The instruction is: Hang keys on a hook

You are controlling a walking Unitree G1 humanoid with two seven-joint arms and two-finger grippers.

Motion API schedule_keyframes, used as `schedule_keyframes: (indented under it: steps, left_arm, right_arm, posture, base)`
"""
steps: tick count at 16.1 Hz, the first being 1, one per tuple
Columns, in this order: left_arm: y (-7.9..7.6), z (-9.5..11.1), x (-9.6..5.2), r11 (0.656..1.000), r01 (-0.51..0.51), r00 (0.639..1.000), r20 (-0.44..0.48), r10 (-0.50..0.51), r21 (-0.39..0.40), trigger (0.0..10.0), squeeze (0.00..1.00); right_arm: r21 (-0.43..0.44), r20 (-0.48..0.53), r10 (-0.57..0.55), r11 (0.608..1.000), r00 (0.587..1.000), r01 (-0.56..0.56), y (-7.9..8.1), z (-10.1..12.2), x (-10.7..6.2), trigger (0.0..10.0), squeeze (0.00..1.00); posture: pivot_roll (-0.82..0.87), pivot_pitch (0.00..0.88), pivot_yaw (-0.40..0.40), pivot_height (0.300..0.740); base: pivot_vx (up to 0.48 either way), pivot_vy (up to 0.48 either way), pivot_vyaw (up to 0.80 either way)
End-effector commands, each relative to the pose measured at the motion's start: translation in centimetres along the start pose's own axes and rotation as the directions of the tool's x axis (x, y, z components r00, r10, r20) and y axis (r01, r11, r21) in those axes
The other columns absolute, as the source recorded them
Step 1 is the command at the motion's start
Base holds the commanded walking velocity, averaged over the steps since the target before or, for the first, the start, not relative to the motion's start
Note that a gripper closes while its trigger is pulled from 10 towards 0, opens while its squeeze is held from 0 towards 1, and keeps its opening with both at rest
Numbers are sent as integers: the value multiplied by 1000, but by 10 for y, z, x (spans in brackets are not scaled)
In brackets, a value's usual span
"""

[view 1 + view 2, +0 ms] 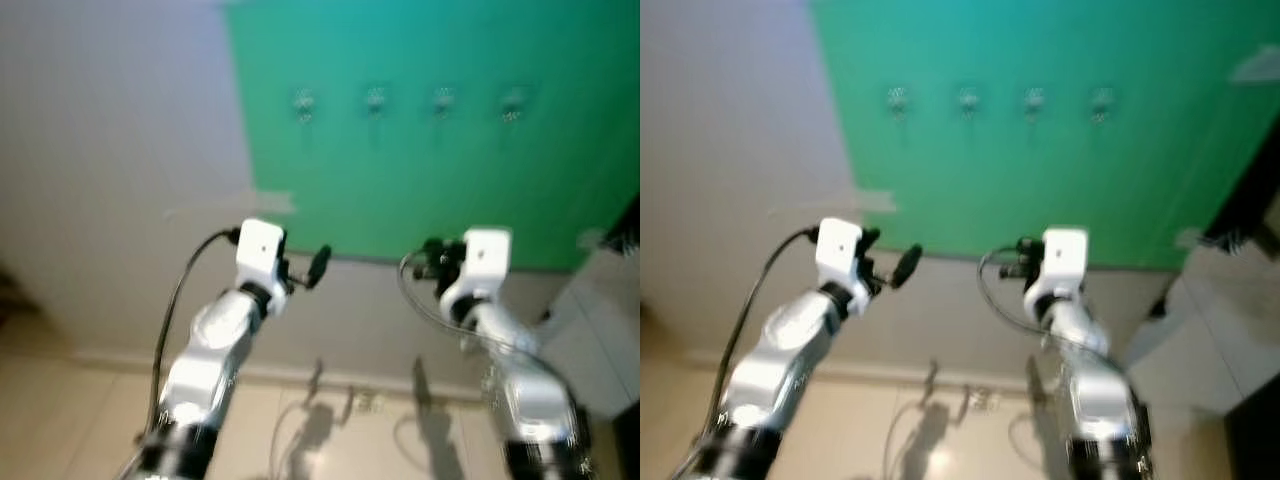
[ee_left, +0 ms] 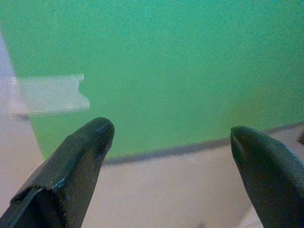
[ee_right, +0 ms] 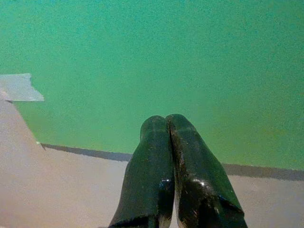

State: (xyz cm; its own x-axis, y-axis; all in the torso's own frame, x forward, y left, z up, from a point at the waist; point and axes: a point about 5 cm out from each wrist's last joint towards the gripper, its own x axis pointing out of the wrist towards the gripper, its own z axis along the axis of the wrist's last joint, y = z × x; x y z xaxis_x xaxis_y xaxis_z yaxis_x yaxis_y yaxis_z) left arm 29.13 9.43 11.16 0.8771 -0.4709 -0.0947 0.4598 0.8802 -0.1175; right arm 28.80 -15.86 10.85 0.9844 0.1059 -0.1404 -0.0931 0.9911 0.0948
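- Hooks [image 1: 374, 100]: four in a level row on the green panel [image 1: 420, 180].
- Left gripper [image 2: 168, 142] spread wide, empty, facing the panel.
- Right gripper [image 3: 167, 124] pressed together, empty.

Green wall panel [image 1: 420, 180] with four hooks [image 1: 374, 100] in a row, tape strip [image 1: 272, 204] at its edge.

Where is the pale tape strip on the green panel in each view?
Left eye view: tape strip on the green panel's left edge.
Right eye view: same place.
Left wrist view: beyond the left gripper, jaws open.
Right wrist view: beyond the right gripper, jaws shut.
Shared landmark: panel's lower edge.
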Motion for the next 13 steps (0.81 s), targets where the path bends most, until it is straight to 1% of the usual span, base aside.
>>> schedule_keyframes:
  steps: [1, 3, 5, 6, 7, 8, 9, 10, 11, 13]
  left_arm:
    - [5, 2, 0, 1000, -3, 1000, 1, 3, -4, 10000, 0]
    - [6, 3, 0, 1000, -2, 1000, 6, 2, -6, 10000, 0]
    - [5, 2, 0, 1000, 1, 1000, -1, -1, 0, 10000, 0]
    - [5, 1, 0, 1000, -7, 1000, -12, 7, 21, 10000, 0]
    - [5, 1, -1, 1000, -4, 1000, -4, 4, 30, 10000, 0]
    - [6, 0, 0, 997, -5, 1000, -17, 7, 82, 10000, 0]
    - [7, 0, 2, 994, -10, 1000, -21, 12, 110, 10000, 0]
    - [11, 1, 4, 989, -22, 1000, -16, 24, 149, 10000, 0]
    - [14, 4, 7, 986, -32, 999, -2, 33, 163, 10000, 0]
    - [17, 6, 8, 984, -36, 999, 14, 34, 176, 10000, 0]
  right_arm:
    - [1, -12, 4, 1000, 1000, -4, 3, -3, 3, 10000, 0]
    - [3, -16, 12, 1000, 1000, -12, 4, -4, 5, 10000, 0]
    - [-13, -22, 35, 999, 999, -35, 7, -5, 6, 10000, 0]
    - [-22, -26, 39, 999, 999, -39, 7, -6, 6, 10000, 0]
    - [-22, -28, 37, 999, 999, -37, 7, -7, 6, 10000, 0]
    - [-40, -38, 44, 998, 998, -45, 9, -7, 7, 10000, 0]
    - [-36, -25, 48, 998, 999, -49, 11, -5, 8, 10000, 0]
    - [-51, 9, 50, 997, 999, -50, 12, -2, 8, 10000, 0]
    - [-67, 9, 53, 996, 999, -52, 13, -2, 10, 10000, 0]
    - [-71, 10, 60, 996, 998, -59, 15, -2, 11, 10000, 0]
  posture:
    - [-70, 0, 30, 740]
    - [-65, 0, 24, 740]
    - [-60, 0, 19, 740]
    - [-58, 0, 18, 740]
    - [-58, 0, 17, 740]
    - [-59, 0, 18, 740]
    - [-60, 0, 20, 740]
    - [-60, 0, 22, 740]
    - [-63, 0, 25, 732]
    - [-68, 0, 27, 723]
  base:
    - [0, 480, 0]
    - [0, 480, 0]
    - [0, 480, 0]
    - [0, 480, 0]
    - [0, 480, 0]
    - [0, 352, 0]
    - [0, 0, -544]
    - [0, 0, -488]
    - [0, 0, -450]
    - [0, 0, -453]
